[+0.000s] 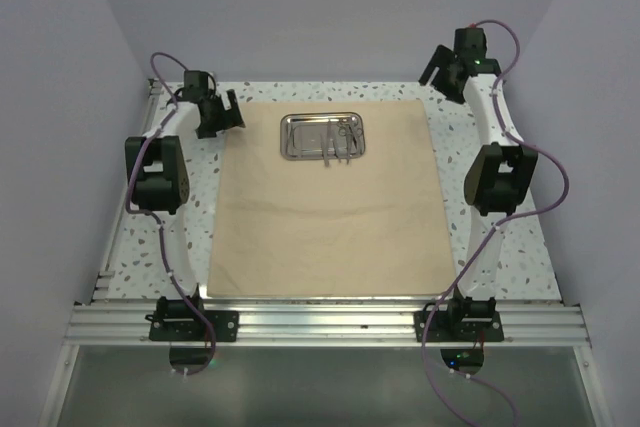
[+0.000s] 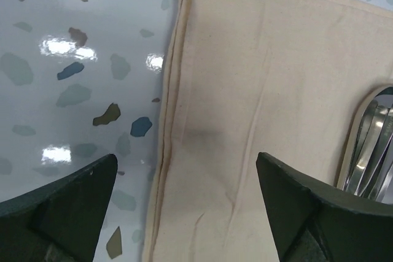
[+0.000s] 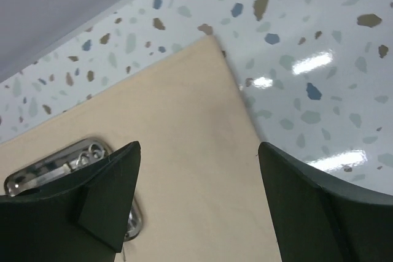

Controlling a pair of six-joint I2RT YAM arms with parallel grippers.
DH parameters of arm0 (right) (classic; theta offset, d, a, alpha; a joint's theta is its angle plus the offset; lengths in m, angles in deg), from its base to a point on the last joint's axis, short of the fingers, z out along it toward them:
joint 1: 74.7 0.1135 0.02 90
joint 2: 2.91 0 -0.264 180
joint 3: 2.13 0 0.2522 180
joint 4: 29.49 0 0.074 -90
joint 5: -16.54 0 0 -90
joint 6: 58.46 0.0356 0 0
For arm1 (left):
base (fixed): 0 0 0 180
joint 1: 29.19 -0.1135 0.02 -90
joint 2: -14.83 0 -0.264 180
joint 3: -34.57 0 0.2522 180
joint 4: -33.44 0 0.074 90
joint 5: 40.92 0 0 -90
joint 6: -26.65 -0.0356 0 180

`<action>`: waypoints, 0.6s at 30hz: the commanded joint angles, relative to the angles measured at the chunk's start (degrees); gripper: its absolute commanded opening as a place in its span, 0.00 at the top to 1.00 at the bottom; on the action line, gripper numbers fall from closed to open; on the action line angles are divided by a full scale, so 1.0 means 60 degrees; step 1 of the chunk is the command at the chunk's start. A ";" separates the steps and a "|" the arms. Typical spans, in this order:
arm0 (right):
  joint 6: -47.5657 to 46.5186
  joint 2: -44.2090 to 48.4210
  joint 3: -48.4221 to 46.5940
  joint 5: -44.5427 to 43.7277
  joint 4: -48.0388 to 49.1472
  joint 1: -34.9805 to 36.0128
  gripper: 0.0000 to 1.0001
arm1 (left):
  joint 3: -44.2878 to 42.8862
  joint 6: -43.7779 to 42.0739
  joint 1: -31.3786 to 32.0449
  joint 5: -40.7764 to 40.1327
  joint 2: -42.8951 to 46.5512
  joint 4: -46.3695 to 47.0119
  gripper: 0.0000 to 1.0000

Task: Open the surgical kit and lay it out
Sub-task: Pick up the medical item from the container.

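Observation:
The beige cloth wrap (image 1: 330, 207) lies spread flat over the middle of the table. The shiny steel tray (image 1: 322, 136) sits on its far part, with several slim silver instruments (image 1: 338, 137) inside it. My left gripper (image 1: 228, 115) is open and empty above the cloth's far left edge (image 2: 169, 121); the tray's rim (image 2: 368, 133) shows at the right of the left wrist view. My right gripper (image 1: 438, 69) is open and empty above the cloth's far right corner (image 3: 212, 47); the tray (image 3: 55, 164) shows at the left there.
The speckled tabletop (image 1: 490, 267) shows bare strips left and right of the cloth. Grey walls enclose the back and both sides. An aluminium rail (image 1: 320, 325) with both arm bases runs along the near edge.

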 commanded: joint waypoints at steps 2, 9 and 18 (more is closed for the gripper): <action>-0.0880 0.1004 -0.0652 0.0246 0.0236 0.1660 0.19 | 0.0239 -0.0133 -0.0051 -0.0769 0.1712 -0.0339 0.00; -0.0633 0.0494 -0.0725 0.0624 -0.0159 0.3668 0.20 | 0.3821 0.0614 0.0212 -0.0903 0.6903 0.2203 0.00; -0.0691 -0.0680 -0.2147 0.0247 -0.1346 0.4593 0.21 | 0.7209 0.1640 0.0022 0.1843 0.7976 0.2516 0.00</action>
